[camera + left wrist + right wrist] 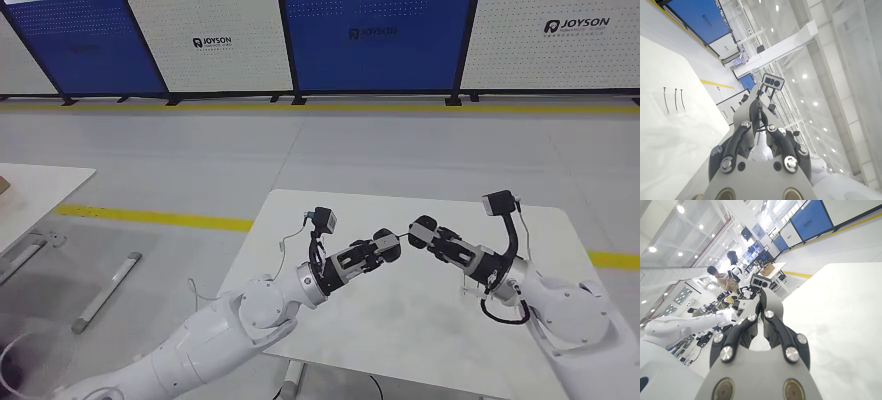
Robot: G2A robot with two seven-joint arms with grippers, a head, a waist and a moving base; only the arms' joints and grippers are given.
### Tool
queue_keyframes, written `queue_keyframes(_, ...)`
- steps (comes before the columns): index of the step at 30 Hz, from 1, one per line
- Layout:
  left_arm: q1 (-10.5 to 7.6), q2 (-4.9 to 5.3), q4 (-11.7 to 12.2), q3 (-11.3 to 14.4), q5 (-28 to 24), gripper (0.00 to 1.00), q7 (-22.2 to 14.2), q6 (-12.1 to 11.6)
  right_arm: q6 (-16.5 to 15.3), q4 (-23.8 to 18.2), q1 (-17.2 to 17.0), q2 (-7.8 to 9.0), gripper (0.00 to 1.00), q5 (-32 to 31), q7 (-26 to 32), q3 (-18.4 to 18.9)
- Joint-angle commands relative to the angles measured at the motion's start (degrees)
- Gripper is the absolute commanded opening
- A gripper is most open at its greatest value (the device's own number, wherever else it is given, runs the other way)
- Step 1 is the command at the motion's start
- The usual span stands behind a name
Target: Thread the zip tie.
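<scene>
My left fingers [390, 241] and right fingers [420, 231] tip to tip over the counter [400, 330], only the right clamped on the zip tie [404, 234] between them, left wrist view adds three spare ties [675, 99] on it

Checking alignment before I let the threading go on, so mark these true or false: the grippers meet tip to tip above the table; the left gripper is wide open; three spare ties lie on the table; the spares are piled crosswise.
1. The left gripper and right gripper meet tip to tip above the table. True; the thin dark zip tie bridges the small gap between them.
2. The left gripper is wide open. False: its fingers are nearly closed.
3. Three spare ties lie on the table. True.
4. The spares are piled crosswise. False: they lie side by side, apart.
</scene>
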Motion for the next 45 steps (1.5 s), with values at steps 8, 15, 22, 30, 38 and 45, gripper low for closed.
queue_keyframes(8,0.93,-0.80,-0.01,-1.13,0.65,0.00,-0.80,0.41,0.18,-0.11,-0.20,-0.29,0.00,-0.34,0.58,0.28)
queue_keyframes(15,1.59,-1.43,0.03,-2.09,0.98,0.50,-1.45,1.08,0.28,-0.24,-0.47,-0.47,0.00,-0.67,1.13,0.68)
queue_keyframes(22,2.14,-2.03,0.11,-2.91,1.52,0.41,-1.91,1.61,0.40,-0.59,-0.71,-0.66,0.00,-0.99,1.36,0.93)
queue_keyframes(30,2.73,-2.67,0.04,-3.95,1.84,0.19,-2.30,2.05,0.57,-0.67,-0.73,-0.88,0.00,-1.23,1.60,1.20)
queue_keyframes(38,3.40,-3.29,0.34,-4.78,2.04,0.00,-3.03,2.28,0.54,-0.58,-0.97,-1.08,0.00,-1.34,1.69,1.55)
queue_keyframes(45,3.87,-3.83,0.44,-5.44,2.52,0.00,-3.57,2.53,0.50,-0.39,-1.18,-1.25,0.00,-1.38,1.82,1.82)
